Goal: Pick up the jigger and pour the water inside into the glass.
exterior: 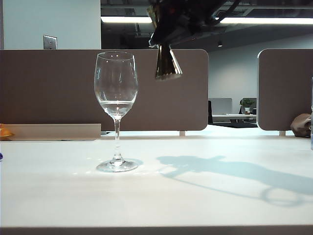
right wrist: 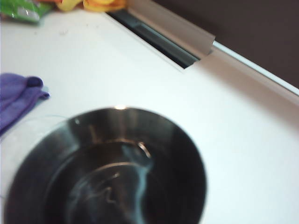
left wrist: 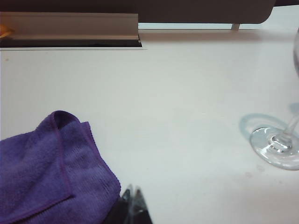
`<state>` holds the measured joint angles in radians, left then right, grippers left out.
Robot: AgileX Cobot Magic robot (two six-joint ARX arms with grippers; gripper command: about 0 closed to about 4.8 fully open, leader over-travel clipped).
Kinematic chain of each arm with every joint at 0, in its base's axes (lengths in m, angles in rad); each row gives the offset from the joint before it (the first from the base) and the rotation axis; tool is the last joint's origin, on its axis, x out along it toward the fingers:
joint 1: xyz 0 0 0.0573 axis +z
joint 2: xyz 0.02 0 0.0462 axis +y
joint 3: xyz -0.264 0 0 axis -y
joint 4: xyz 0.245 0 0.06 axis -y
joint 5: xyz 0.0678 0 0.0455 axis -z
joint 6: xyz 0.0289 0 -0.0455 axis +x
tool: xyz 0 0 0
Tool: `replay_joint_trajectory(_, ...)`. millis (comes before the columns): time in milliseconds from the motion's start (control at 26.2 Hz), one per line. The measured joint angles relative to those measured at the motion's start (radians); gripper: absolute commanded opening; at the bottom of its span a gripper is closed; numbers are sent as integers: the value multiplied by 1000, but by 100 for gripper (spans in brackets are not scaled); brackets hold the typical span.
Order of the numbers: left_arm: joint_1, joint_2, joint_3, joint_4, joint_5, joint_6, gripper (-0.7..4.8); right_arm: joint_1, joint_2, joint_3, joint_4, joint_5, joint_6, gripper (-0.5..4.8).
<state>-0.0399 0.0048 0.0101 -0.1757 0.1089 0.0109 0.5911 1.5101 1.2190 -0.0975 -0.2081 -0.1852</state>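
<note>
The glass (exterior: 116, 88) stands upright on the white table, left of middle, with a shallow layer of water (exterior: 116, 105) in its bowl. My right gripper (exterior: 167, 30) hangs high, above and to the right of the glass rim, shut on the gold jigger (exterior: 167, 63), whose wide cone points down. In the right wrist view the jigger's dark open cup (right wrist: 107, 172) fills the lower left of the frame and hides the fingers; whether any water is in it I cannot tell. My left gripper (left wrist: 133, 198) rests low, shut and empty, beside a purple cloth (left wrist: 46, 168). The glass's foot (left wrist: 276, 147) lies far off to its side.
A grey partition (exterior: 49, 88) with a metal cable channel (exterior: 54, 131) runs along the table's far edge. Orange and green items (right wrist: 70, 5) lie near that channel. The purple cloth (right wrist: 18, 98) lies on the left of the table.
</note>
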Motion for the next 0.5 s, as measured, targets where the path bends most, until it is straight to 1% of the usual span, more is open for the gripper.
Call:
replay_joint_trajectory(191,0,0,0,0,0,0,-5,47,20,0,-10,55,-31,-3)
replay_joint_trajectory(344,0,0,0,0,0,0,-5,68,34,2,-14,63,-40,-3)
replay_joint_trajectory(497,0,0,0,0,0,0,-5,80,61,38,-52,89,-56,-3)
